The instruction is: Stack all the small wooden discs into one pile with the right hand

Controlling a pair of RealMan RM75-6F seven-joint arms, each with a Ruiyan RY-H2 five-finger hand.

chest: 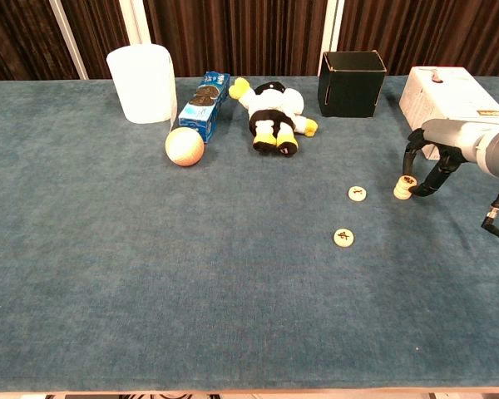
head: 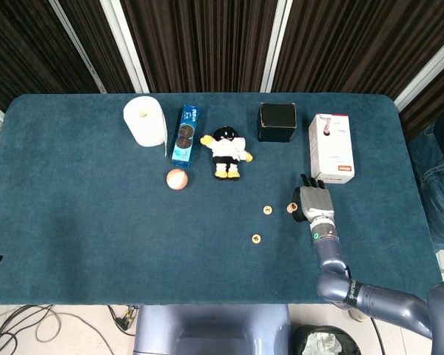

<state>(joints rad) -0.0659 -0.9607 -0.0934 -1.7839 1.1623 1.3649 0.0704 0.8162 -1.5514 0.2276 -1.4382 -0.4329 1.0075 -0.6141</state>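
- The right hand (chest: pixel 437 162) curls its fingers around a small stack of discs (chest: pixel 404 187).
- Two single discs (chest: pixel 358 194) (chest: pixel 343 238) lie left of that stack.

Worktop (chest: pixel 108 274) layout
Roll (chest: pixel 141 84), packet (chest: pixel 205 104), toy (chest: pixel 272 114), box (chest: pixel 352 83) and carton (chest: pixel 449 96) line the back; ball (chest: pixel 185 146) before the packet; discs (chest: pixel 358 194) before the box, a pile (chest: pixel 404 186) rightmost.

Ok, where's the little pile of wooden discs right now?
The pile of discs sits on the right side of the table, between the right hand's fingers, right of two loose discs and in front of the white box.
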